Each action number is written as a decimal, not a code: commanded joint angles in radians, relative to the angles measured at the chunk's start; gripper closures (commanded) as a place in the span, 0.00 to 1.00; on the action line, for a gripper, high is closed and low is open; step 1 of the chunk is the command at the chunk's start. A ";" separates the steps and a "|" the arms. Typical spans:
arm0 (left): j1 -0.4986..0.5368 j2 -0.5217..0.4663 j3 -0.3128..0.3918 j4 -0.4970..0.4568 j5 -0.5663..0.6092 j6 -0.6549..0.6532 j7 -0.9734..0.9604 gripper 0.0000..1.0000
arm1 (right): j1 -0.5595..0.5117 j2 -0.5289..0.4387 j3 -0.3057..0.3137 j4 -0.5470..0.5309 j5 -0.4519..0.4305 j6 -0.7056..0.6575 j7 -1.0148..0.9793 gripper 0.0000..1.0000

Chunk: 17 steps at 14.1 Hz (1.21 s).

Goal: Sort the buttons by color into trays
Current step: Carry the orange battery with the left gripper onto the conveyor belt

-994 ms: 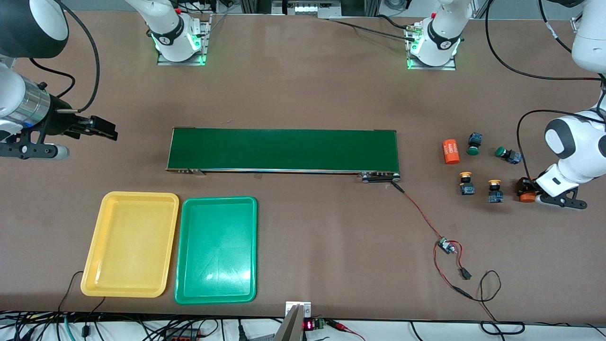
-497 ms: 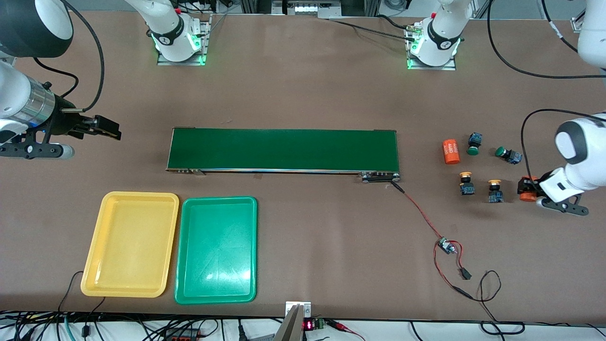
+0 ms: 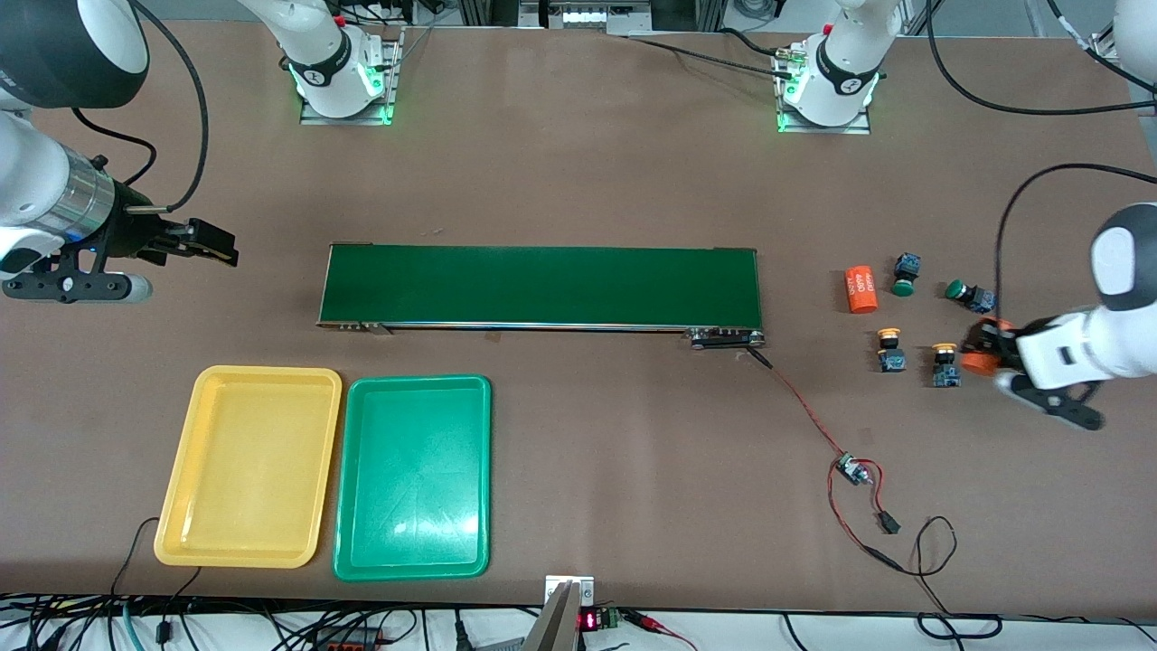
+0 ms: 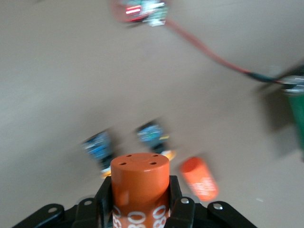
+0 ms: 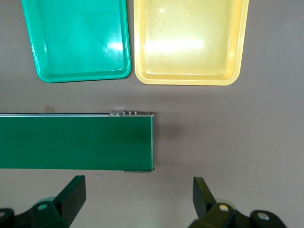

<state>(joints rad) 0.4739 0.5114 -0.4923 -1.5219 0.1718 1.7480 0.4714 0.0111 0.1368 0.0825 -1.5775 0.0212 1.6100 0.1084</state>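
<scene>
The left gripper (image 3: 981, 351) pinches a smooth orange cylinder (image 4: 140, 183) near the buttons (image 3: 890, 348). The right gripper (image 5: 137, 197) waits, spread wide.

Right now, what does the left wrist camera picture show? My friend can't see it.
The left gripper is shut on an orange cylinder with white print. Past it, on the brown table, lie two yellow-capped buttons and another orange cylinder.

A robotics lab: bolted arm bases (image 3: 342, 77), a conveyor belt (image 3: 540, 286), loose wiring (image 3: 859, 506) on a brown table (image 3: 578, 181).
</scene>
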 commanded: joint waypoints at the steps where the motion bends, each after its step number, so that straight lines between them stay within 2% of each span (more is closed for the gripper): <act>1: -0.027 0.038 -0.147 -0.007 0.008 -0.045 0.012 0.79 | 0.003 -0.011 0.000 -0.012 0.013 0.005 0.011 0.00; 2: -0.076 0.056 -0.169 -0.007 0.009 -0.045 0.012 0.79 | 0.003 -0.011 -0.001 -0.013 0.013 0.005 0.011 0.00; 6: -0.317 0.064 -0.169 -0.036 0.020 -0.003 0.102 0.80 | 0.004 -0.010 0.000 -0.012 0.013 0.005 0.013 0.00; 8: -0.336 0.062 -0.193 -0.130 0.014 0.133 0.255 0.80 | 0.000 -0.010 -0.001 -0.012 0.013 0.008 0.011 0.00; 11: -0.340 0.067 -0.232 -0.272 0.017 0.319 0.366 0.80 | 0.001 -0.010 -0.001 -0.012 0.013 0.010 0.013 0.00; 17: -0.356 0.062 -0.239 -0.340 0.061 0.375 0.458 0.79 | 0.000 -0.010 -0.001 -0.012 0.013 0.010 0.013 0.00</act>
<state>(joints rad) 0.1004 0.5926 -0.7234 -1.8245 0.1835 2.1015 0.8982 0.0126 0.1370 0.0813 -1.5784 0.0212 1.6108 0.1102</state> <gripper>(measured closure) 0.507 0.000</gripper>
